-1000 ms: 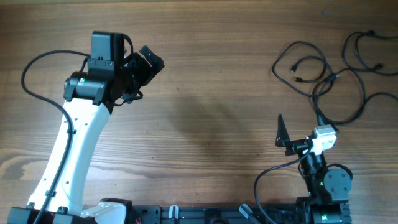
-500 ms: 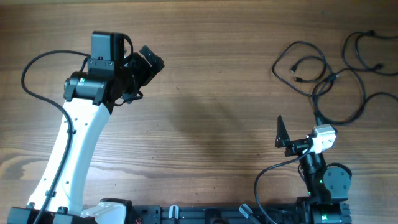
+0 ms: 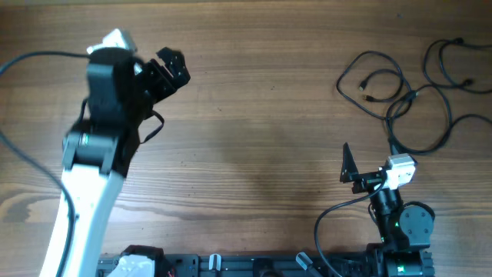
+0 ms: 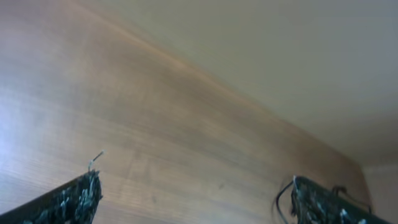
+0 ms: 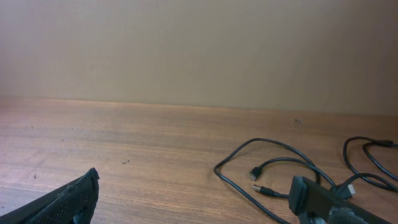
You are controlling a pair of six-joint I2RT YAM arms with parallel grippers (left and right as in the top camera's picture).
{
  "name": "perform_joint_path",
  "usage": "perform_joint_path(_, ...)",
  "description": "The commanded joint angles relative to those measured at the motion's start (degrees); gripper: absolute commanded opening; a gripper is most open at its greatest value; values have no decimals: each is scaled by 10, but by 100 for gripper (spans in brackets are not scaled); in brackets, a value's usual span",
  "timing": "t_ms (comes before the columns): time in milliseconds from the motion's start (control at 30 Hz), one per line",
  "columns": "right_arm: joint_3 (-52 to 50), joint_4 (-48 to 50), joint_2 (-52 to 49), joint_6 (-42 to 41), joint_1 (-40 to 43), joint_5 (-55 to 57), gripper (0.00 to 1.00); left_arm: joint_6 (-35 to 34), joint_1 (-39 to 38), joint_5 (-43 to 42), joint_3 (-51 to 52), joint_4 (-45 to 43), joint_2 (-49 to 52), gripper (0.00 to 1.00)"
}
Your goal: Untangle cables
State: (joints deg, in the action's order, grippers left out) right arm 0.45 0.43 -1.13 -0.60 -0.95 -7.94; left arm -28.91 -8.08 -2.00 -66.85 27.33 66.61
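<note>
Overhead top-down; wrists low, cables (image 3: 416,94) shared.

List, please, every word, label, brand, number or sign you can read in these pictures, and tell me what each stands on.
None: no text can be read in any view.
The cables and the wooden table bear no print.
The white block on the right arm's wrist is too small to show any label.
</note>
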Motion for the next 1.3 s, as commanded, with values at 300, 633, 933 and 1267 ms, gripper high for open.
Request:
perform_joint_path(300,-2,2,3,-9,2,-10,100,197,90,-54,523,-353,-445,100)
perform_joint_path(633,-2,2,3,-9,2,-10,100,197,89,-50,665,-351,-612,100)
perform_joint_path(933,-2,2,3,-9,2,-10,100,195,91,-50,665,-235,-664,100)
perform_joint_path(1267,-2,2,3,-9,2,-10,100,195,90,-50,665,-235,-664,100)
